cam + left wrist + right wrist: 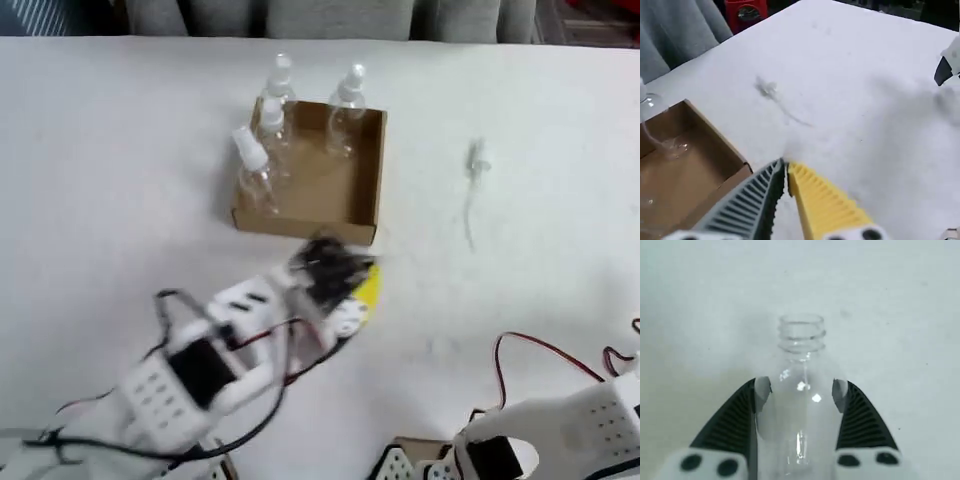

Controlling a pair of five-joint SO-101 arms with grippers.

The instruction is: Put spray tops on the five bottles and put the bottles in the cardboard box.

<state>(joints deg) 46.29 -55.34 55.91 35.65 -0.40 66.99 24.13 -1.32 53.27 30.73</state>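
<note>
While the right fingers (742, 420) are clamped on a bare-necked bottle (801, 385), we see its clear body held between the two black tips, one on each side just below the shoulder. Its threaded, open neck sticks out past the tips over the white counter (900, 295).

From above, the left fingers (335, 270) sit just beside the near wall of the cardboard box (330, 190). In the left wrist view the grey and yellow tips meet with nothing between them, and the box corner lies close by on the grey side.

Four capped bottles (255, 170) stand upright at the box, grouped toward its far and left walls. We can see that the farthest one is inside.

One loose spray top (477, 160), its thin tube trailing, lies on the counter well to the right of the box, apart from both sets of fingers.
</note>
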